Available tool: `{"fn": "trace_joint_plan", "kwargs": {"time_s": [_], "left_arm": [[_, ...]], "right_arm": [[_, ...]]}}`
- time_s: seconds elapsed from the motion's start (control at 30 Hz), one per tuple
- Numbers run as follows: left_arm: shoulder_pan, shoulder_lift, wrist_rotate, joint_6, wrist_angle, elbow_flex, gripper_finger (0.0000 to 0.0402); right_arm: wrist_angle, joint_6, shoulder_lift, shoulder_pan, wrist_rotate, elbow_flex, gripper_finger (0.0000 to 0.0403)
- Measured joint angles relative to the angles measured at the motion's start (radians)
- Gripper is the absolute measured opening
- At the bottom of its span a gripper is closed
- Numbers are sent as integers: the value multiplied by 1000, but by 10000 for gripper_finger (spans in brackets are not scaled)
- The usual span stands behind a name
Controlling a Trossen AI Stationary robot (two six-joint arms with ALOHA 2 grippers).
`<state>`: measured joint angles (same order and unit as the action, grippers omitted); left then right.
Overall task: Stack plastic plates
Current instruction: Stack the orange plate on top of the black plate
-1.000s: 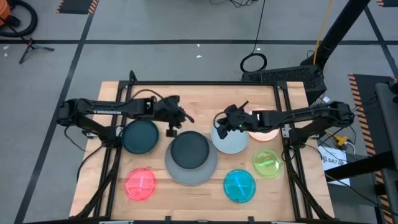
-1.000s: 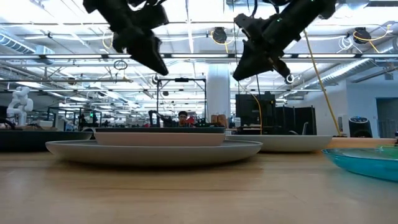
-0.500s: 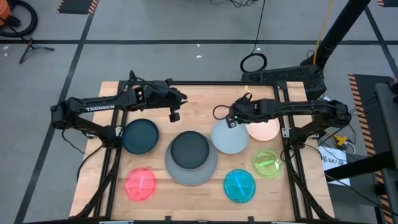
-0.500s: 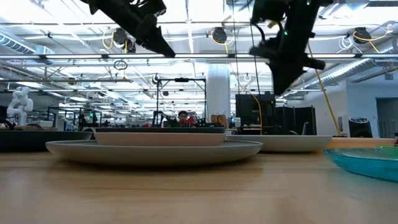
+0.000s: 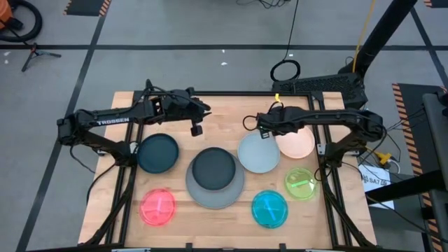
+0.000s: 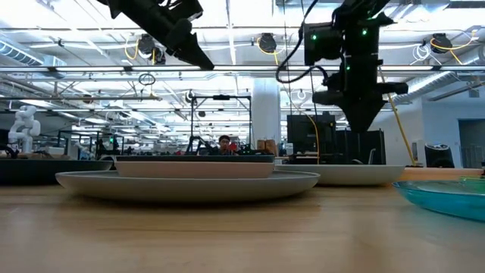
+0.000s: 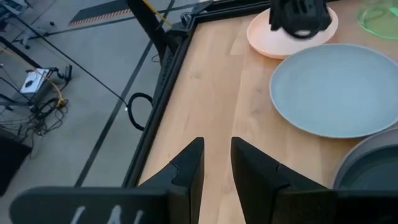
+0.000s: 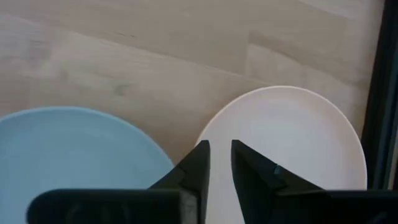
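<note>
A: How far along is the stacking?
B: Barely begun. One dark teal plate rests on a pink plate, which rests on the grey plate. Left of the grey plate lie another teal plate and the red plate; right of it lie the pale blue plate, peach plate, cyan plate and green plate.

A: And the claws?
B: The wrist views show what the overhead view cannot: the left gripper and right gripper are each nearly closed, a narrow gap showing, and empty.
</note>
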<state>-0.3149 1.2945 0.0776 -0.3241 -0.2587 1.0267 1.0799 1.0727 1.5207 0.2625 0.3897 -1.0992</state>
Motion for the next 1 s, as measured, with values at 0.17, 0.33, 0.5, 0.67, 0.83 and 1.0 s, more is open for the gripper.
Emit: {"fn": "trace_joint_plan", "kwargs": {"time_s": [0.17, 0.33, 0.5, 0.67, 0.83, 1.0], "left_arm": [[3, 1, 0, 30, 0, 0, 88], [3, 1, 0, 46, -7, 0, 88], [3, 1, 0, 63, -26, 0, 88], [3, 1, 0, 64, -34, 0, 88], [3, 1, 0, 65, -37, 0, 88], [3, 1, 0, 62, -38, 0, 88]], "right_arm": [[10, 15, 34, 14, -2, 0, 103], [43, 45, 34, 21, -1, 0, 132], [72, 71, 34, 18, 3, 0, 145], [45, 71, 34, 15, 61, 0, 145], [7, 68, 34, 6, 64, 0, 146], [-2, 68, 34, 3, 82, 0, 146]]}}
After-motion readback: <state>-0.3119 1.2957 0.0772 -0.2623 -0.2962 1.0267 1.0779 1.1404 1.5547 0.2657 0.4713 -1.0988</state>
